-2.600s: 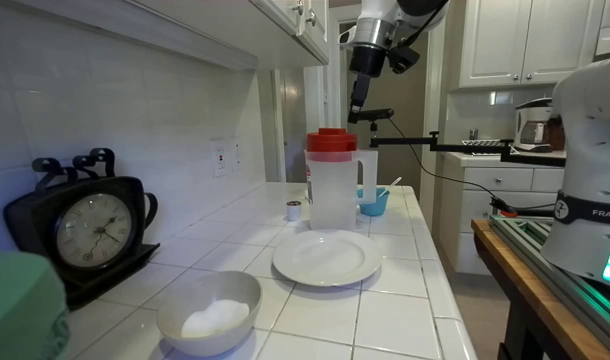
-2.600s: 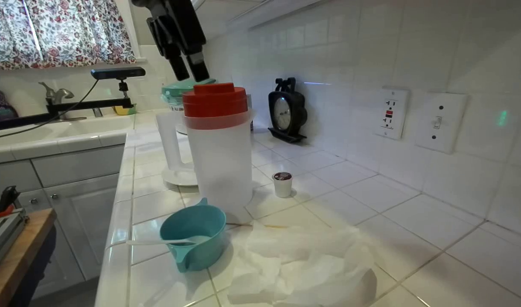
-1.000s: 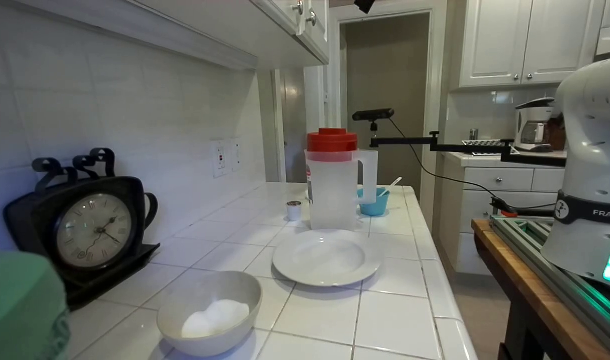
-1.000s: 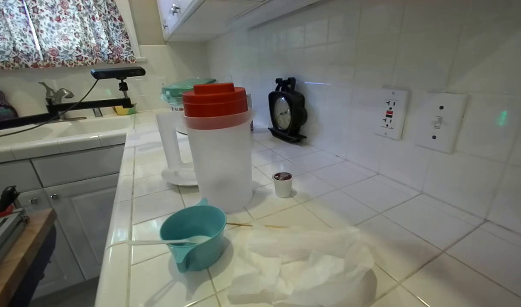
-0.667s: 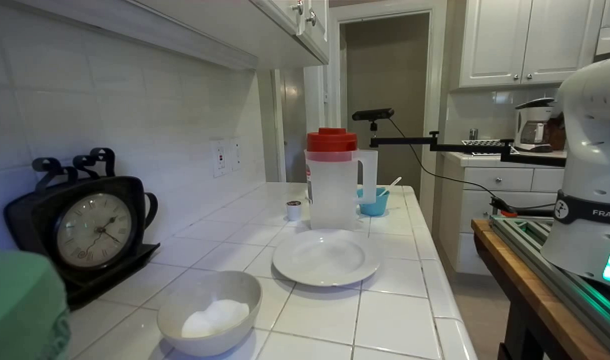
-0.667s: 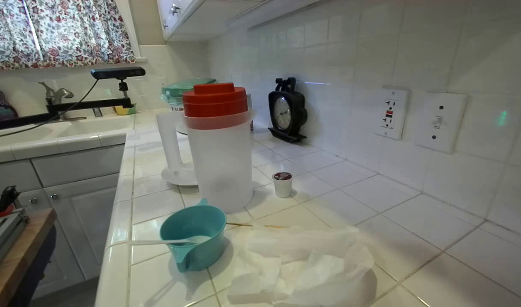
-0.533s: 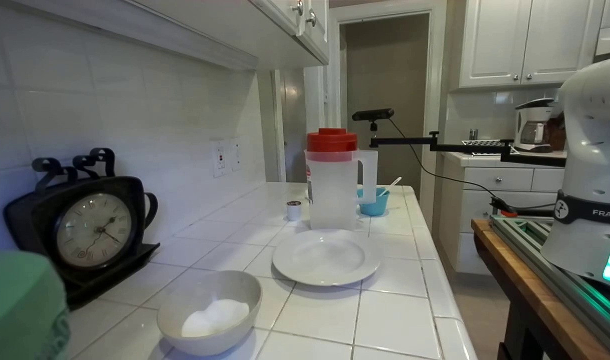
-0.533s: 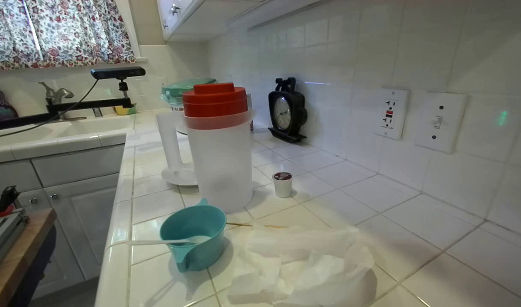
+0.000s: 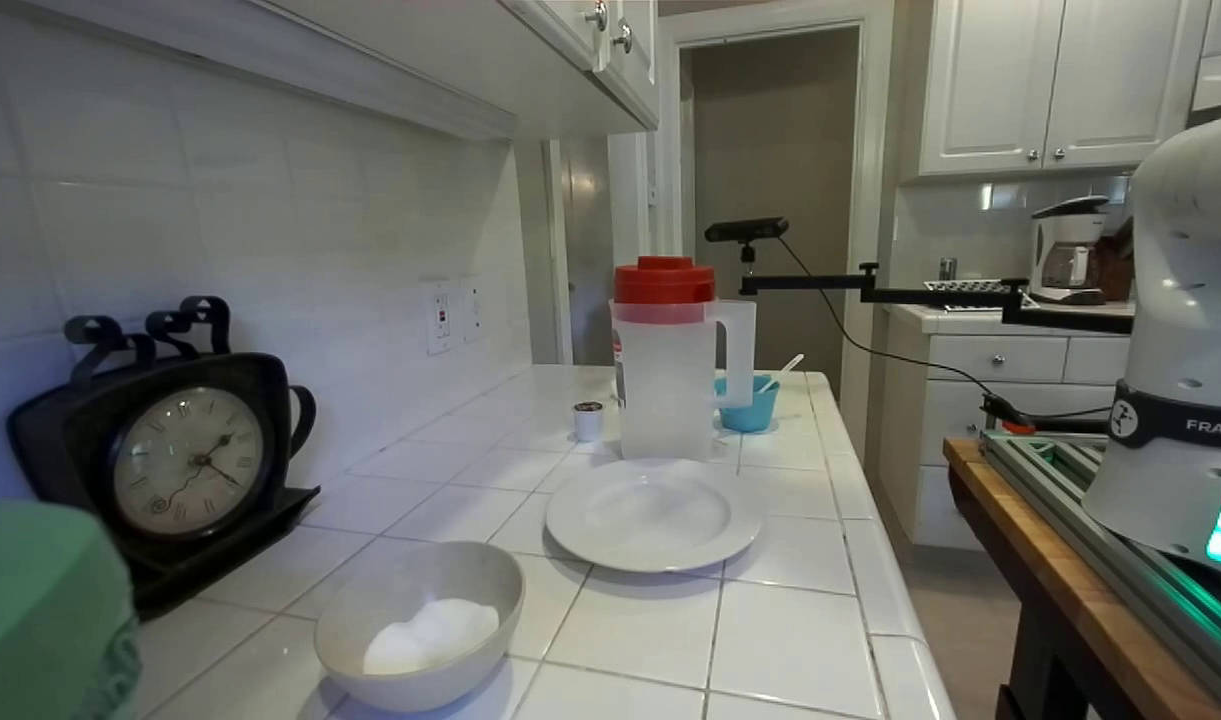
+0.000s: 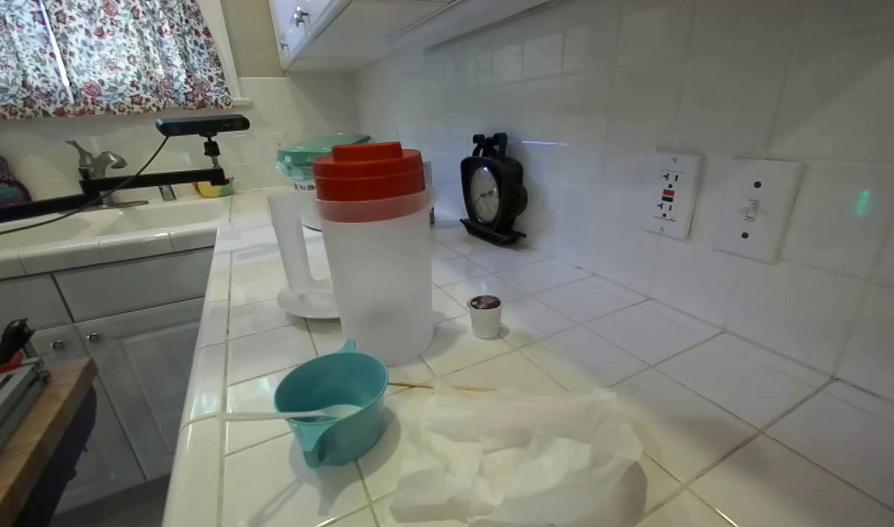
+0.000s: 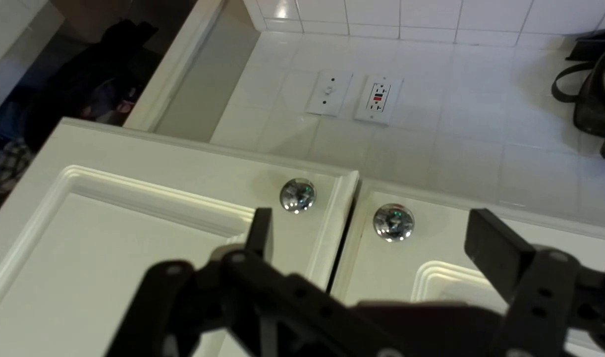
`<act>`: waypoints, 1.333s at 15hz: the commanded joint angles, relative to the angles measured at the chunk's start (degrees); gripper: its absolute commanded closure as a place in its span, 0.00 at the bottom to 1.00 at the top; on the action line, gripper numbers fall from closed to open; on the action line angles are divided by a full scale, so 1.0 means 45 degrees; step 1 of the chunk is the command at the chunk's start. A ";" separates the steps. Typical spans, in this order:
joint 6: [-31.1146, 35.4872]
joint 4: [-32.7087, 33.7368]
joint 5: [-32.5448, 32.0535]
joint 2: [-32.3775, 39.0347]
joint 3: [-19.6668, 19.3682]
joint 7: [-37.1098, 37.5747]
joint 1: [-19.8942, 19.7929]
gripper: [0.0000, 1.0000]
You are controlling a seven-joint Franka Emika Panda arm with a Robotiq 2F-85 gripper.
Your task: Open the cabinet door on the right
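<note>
The wrist picture stands upside down, so the right-hand white cabinet door (image 11: 134,243) shows on its left side. Its round metal knob (image 11: 298,195) sits near the lower corner, seen between my fingertips, near the left one. In an exterior view the same door (image 9: 638,65) is seen edge-on, high up. My gripper (image 11: 374,230) is open, spread in front of the cabinet with nothing held. The neighbouring door's knob (image 11: 394,222) appears between the fingertips, apparently untouched; its distance is unclear. A thin dark gap runs between the doors. Both exterior views leave the gripper out of frame.
Below the cabinets a red-lidded pitcher (image 9: 665,370), a white plate (image 9: 654,515), a grey bowl (image 9: 420,630) and a black clock (image 9: 170,450) stand on the tiled counter. A camera on a black bracket arm (image 9: 810,283) reaches over the counter edge.
The gripper was above the pitcher in both exterior views and has risen out of both frames. The arm's visible shoulder has shifted slightly rightward in an exterior view. Cabinet doors there look unmoved.
</note>
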 commanded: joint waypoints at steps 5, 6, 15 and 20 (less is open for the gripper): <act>-0.0061 0.0037 -0.0145 0.0037 -0.0093 0.0117 0.0138 0.00; -0.0137 0.0082 -0.0250 0.0046 -0.0002 0.0126 0.0076 0.00; -0.0362 0.0220 -0.0744 0.0345 0.0590 0.1520 -0.0839 0.00; -0.0543 0.0361 -0.1552 0.0851 0.1089 0.3102 -0.1735 0.00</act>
